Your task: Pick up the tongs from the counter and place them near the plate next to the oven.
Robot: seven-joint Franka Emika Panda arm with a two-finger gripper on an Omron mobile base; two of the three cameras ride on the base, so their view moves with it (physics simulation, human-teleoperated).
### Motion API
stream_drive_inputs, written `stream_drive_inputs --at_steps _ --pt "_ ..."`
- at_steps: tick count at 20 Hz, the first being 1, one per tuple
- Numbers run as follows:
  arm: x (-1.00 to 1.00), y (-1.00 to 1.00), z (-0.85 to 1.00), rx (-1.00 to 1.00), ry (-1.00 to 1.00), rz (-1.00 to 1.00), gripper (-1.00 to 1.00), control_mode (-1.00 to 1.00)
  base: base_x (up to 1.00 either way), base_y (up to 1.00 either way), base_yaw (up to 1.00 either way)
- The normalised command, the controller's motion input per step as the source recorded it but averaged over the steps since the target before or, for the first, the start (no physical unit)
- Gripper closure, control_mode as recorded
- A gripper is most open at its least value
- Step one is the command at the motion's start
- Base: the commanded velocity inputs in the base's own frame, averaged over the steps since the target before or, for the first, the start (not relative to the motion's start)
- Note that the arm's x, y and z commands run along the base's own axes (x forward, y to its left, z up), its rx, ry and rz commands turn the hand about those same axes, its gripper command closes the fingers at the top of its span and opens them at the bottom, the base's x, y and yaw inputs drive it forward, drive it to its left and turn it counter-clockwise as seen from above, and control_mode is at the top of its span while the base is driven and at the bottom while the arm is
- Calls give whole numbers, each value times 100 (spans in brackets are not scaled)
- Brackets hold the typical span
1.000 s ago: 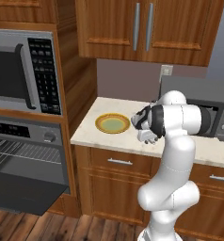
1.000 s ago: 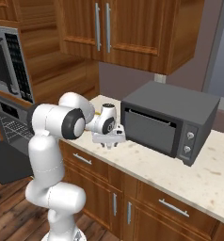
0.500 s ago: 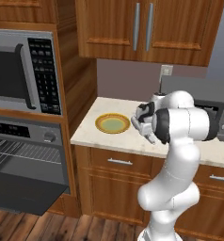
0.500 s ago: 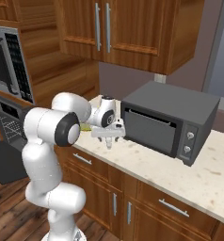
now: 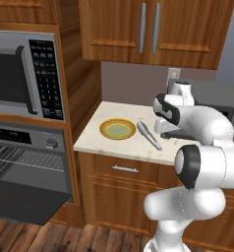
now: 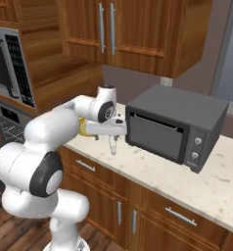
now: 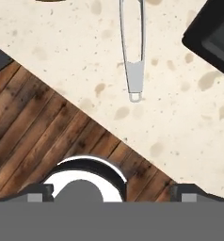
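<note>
Gripper (image 6: 112, 145) lifted off tongs (image 5: 149, 135); fingertips barely visible

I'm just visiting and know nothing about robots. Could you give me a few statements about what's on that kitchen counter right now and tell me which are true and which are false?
1. The tongs lie flat on the counter. True.
2. The tongs rest on top of the plate. False: they lie beside the plate, on the bare stone.
3. The gripper is clamped on the tongs. False: it hangs above the counter with nothing in it.
4. The plate sits at the end of the counter nearest the oven. True.
5. A dark toaster oven stands on the counter. True.
</note>
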Motion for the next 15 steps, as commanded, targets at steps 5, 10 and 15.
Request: stream_drive_inputs --at_steps 5,10,15 --pt "-82 27 100 3 0 -3 -100 -100 0 0 0" --pt "-96 30 95 4 0 -13 -100 -100 0 0 0" --pt "-100 11 87 3 -3 -18 -100 -100 0 0 0"
